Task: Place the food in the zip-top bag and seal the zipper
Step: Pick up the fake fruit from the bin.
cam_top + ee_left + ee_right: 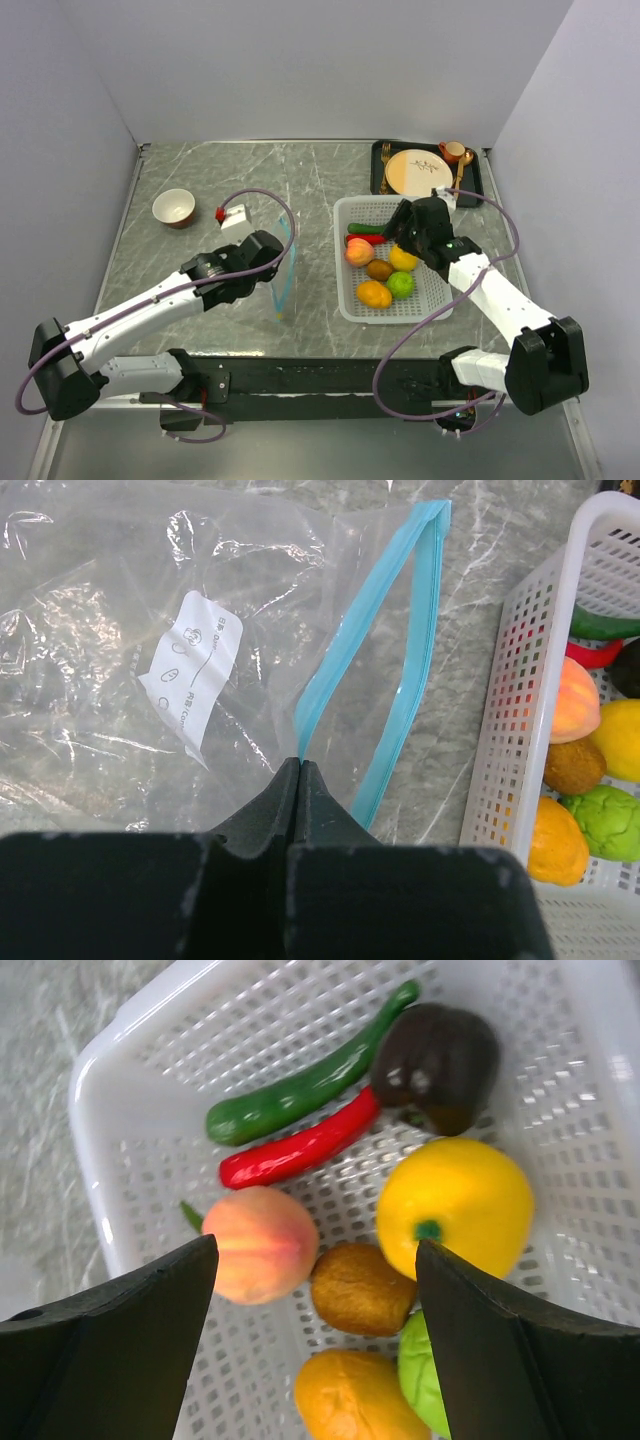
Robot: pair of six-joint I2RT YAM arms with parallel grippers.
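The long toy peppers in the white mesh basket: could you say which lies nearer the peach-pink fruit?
The red pepper; the green pepper lies beyond it, farther from the peach-pink fruit.

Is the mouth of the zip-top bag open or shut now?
Open: the two blue strips of the zipper gape apart while the left gripper pinches one.

White links joined by black housings are seen on the left arm [130, 315] and right arm [500, 300]; purple cables [262, 191] are looped beside each. The left gripper [300, 770] and right gripper [315, 1255] are finished matte black.
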